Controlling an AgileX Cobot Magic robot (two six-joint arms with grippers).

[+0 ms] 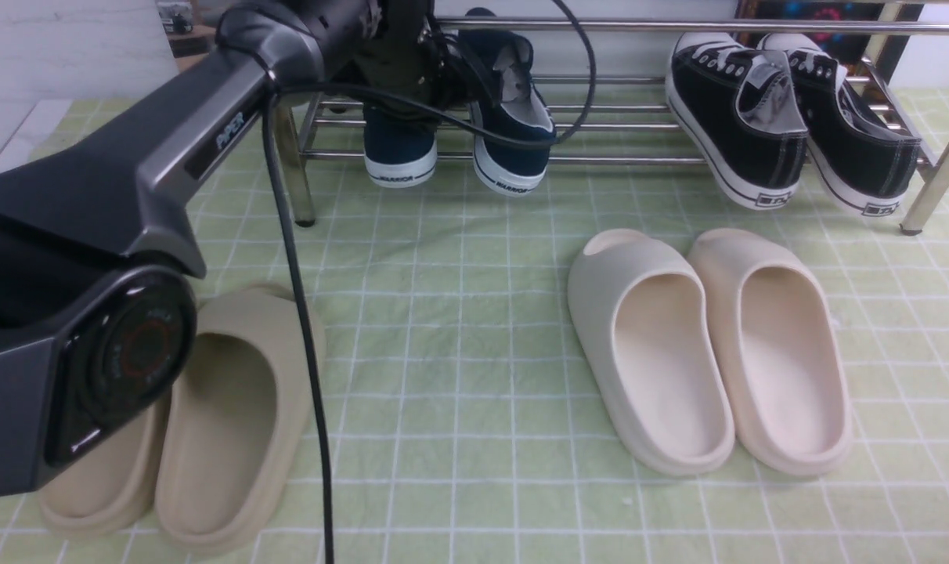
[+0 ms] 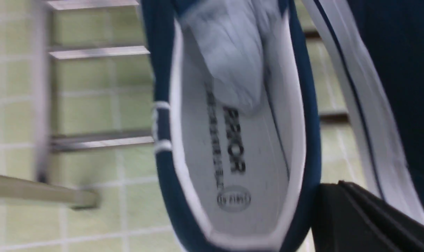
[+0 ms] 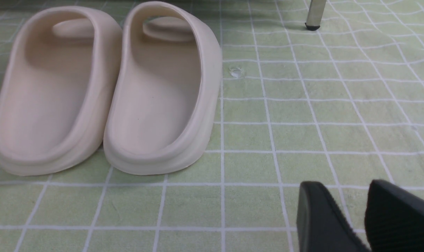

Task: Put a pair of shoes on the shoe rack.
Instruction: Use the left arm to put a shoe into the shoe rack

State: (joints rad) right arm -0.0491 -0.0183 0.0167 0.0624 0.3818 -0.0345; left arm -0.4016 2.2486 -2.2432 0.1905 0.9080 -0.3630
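The pair of shoes stands on the shoe rack point(image 1: 639, 160), heels toward me: one navy slip-on point(image 1: 400, 149) and its mate point(image 1: 514, 133). My left arm reaches over them from the left, and its gripper is lost among dark parts in the front view. The left wrist view looks into one navy shoe point(image 2: 233, 147), showing paper stuffing and a printed insole, with the other shoe's white sole point(image 2: 359, 105) beside it. My left gripper point(image 2: 339, 183) is shut, its fingers pressed together with nothing between them, in the gap between the two shoes. My right gripper point(image 3: 341, 189) hangs open over the green cloth.
Black lace-up sneakers point(image 1: 737, 117) sit at the rack's right end. A cream pair of slides point(image 1: 654, 352) lies on the checked cloth at centre right, near my right gripper as slides point(image 3: 163, 91). Beige slides point(image 1: 232, 415) lie under my left arm. A rack leg point(image 3: 313, 14) stands ahead.
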